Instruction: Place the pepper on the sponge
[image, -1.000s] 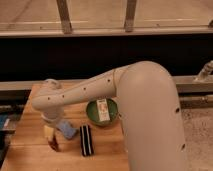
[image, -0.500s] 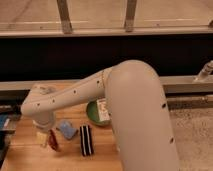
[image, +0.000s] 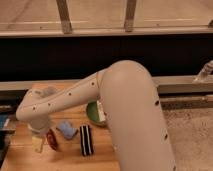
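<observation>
The pepper (image: 51, 139) is a small dark red chili lying on the wooden table (image: 65, 160) near its front left. The sponge (image: 66, 129), a light blue block, lies just right of it and slightly farther back, apart from the pepper. My gripper (image: 42, 142) hangs from the white arm (image: 75, 97) at the left, right beside the pepper on its left side and low over the table. It does not touch the pepper.
A black-and-white striped strip (image: 86, 140) lies right of the sponge. A green bowl (image: 94, 113) stands behind it, partly hidden by the bulky arm. The table's left edge is close to the gripper. A dark wall runs along the back.
The arm's wrist end has swung left toward the table's left side. The pepper, sponge and striped strip stay where they were.
</observation>
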